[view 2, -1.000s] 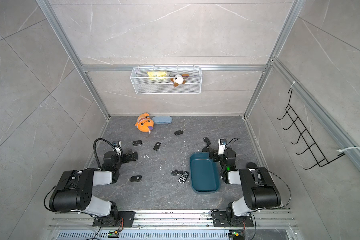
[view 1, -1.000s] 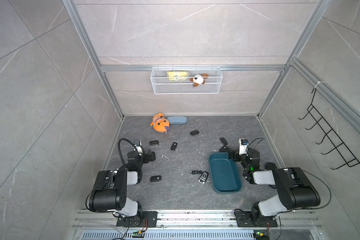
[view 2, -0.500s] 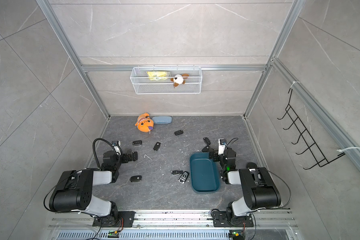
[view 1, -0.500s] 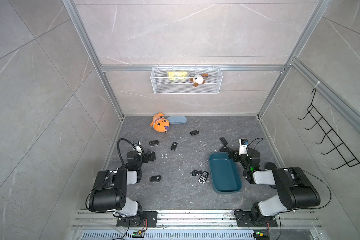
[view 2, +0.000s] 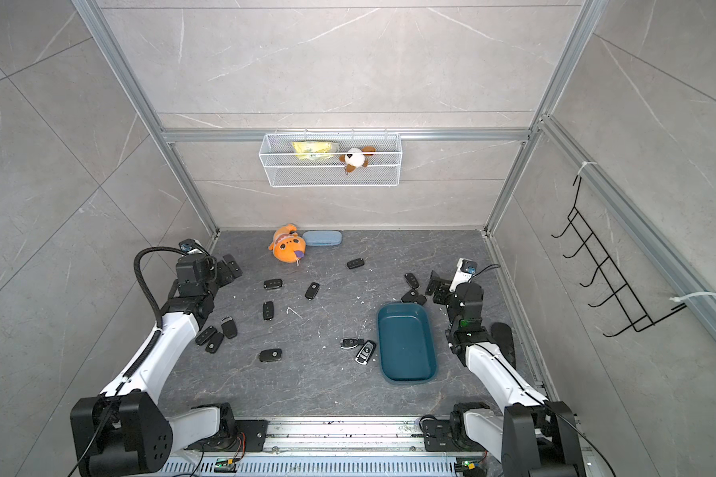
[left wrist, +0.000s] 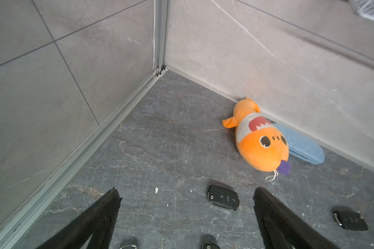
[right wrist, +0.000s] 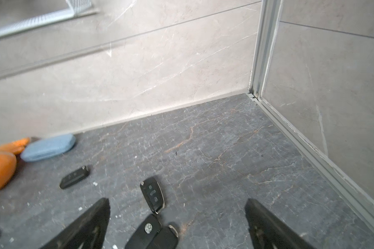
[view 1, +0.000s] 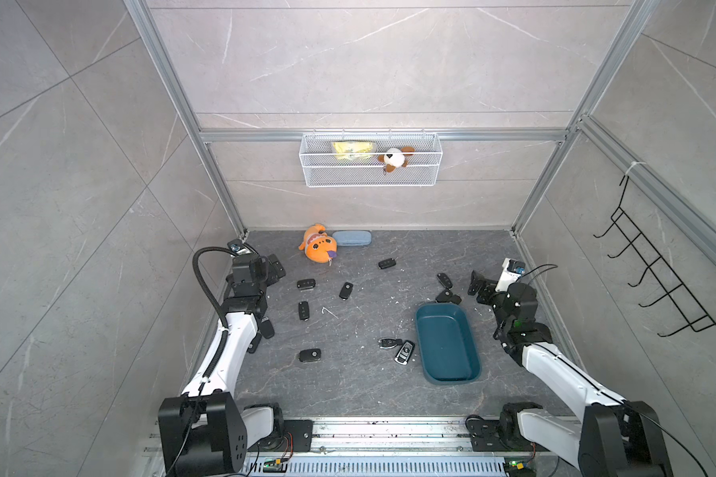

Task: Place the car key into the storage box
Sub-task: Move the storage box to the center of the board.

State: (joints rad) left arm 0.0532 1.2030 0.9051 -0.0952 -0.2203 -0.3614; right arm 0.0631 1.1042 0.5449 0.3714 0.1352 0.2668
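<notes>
The storage box [view 1: 447, 345] [view 2: 406, 345] is a dark teal bin on the floor at the right, with nothing inside. Several black car keys lie scattered on the floor. Two lie just left of the box [view 1: 404, 352]. My left gripper [view 1: 274, 270] [left wrist: 186, 191] hangs open near the back left corner, and one car key [left wrist: 223, 197] lies on the floor below its gap. My right gripper [view 1: 478, 285] [right wrist: 177, 202] is open behind the box's far right corner, above a car key [right wrist: 152, 196] and a touching pair [right wrist: 151, 235]. Neither holds anything.
An orange plush toy [view 1: 319, 250] and a pale blue case [view 1: 351, 238] lie against the back wall. A white wire basket [view 1: 371, 165] hangs on that wall. A black hook rack [view 1: 658, 281] hangs on the right wall. More keys [view 2: 216, 334] lie beside my left forearm.
Both arms have risen from their folded pose and reached toward the back. A key that lay under my left gripper now shows. Both grippers stayed open.
</notes>
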